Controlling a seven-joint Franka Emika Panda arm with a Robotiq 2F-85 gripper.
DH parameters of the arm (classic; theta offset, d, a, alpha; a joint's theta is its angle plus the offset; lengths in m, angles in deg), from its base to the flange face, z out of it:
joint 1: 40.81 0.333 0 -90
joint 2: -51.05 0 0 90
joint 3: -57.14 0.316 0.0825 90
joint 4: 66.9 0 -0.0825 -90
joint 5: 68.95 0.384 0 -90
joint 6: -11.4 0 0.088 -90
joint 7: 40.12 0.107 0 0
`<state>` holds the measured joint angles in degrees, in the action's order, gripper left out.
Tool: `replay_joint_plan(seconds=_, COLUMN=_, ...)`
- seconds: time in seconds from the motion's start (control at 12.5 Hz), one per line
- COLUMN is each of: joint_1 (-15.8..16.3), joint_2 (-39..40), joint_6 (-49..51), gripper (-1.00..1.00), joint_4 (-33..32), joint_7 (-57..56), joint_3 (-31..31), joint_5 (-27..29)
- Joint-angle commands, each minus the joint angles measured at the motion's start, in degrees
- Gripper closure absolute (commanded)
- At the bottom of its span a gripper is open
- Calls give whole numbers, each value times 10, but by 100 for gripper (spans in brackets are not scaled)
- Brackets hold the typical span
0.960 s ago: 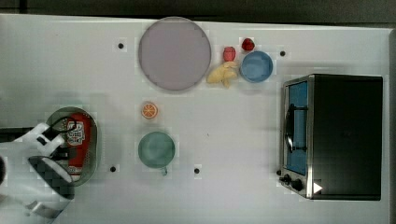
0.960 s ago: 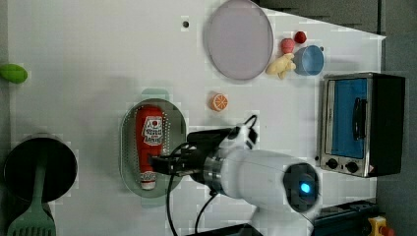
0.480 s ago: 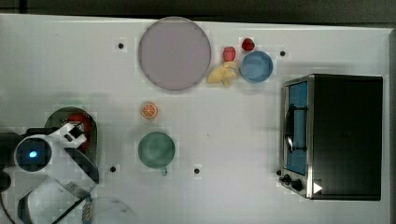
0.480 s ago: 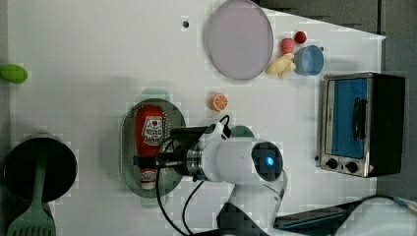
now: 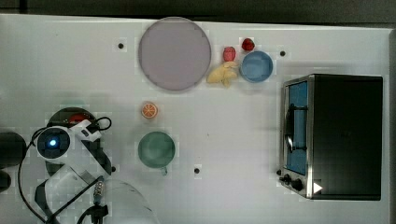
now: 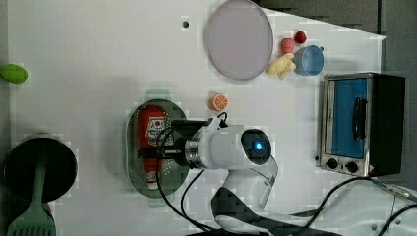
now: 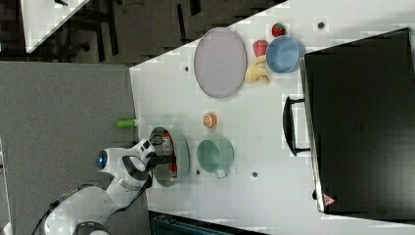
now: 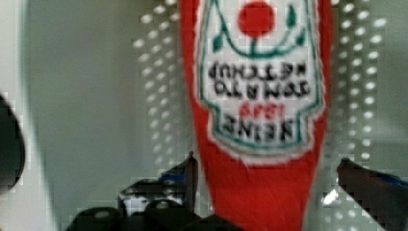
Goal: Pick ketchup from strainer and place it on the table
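Red ketchup x1 in strainer x1; fingers apart, straddling it.

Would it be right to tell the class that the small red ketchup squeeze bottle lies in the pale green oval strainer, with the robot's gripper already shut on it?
Not quite. The small red ketchup squeeze bottle does lie in the pale green oval strainer, but the gripper is open: the wrist view shows its fingers standing apart on either side of the bottle.
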<state>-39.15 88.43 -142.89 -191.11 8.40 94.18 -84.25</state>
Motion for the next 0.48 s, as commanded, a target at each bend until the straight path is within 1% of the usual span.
replay_joint_plan(seconds=0.08, joint_1=40, joint_2=1, joint_6=-14, gripper=-92, joint_4=20, joint_7=22, joint_3=-20, joint_5=-2)
replay_joint_plan(seconds=0.32, joint_1=47, joint_2=-3, joint_6=-20, gripper=-20, joint_4=27, joint_7=22, joint_3=-21, joint_5=-1)
replay_joint_plan(seconds=0.4, joint_1=46, joint_2=-12, joint_6=-17, gripper=-12, joint_4=30, joint_7=22, joint_3=-20, joint_5=-1)
replay_joint_plan(seconds=0.48, joint_1=45, joint_2=-25, joint_6=-8, gripper=-12, joint_4=30, joint_7=22, joint_3=-17, joint_5=1)
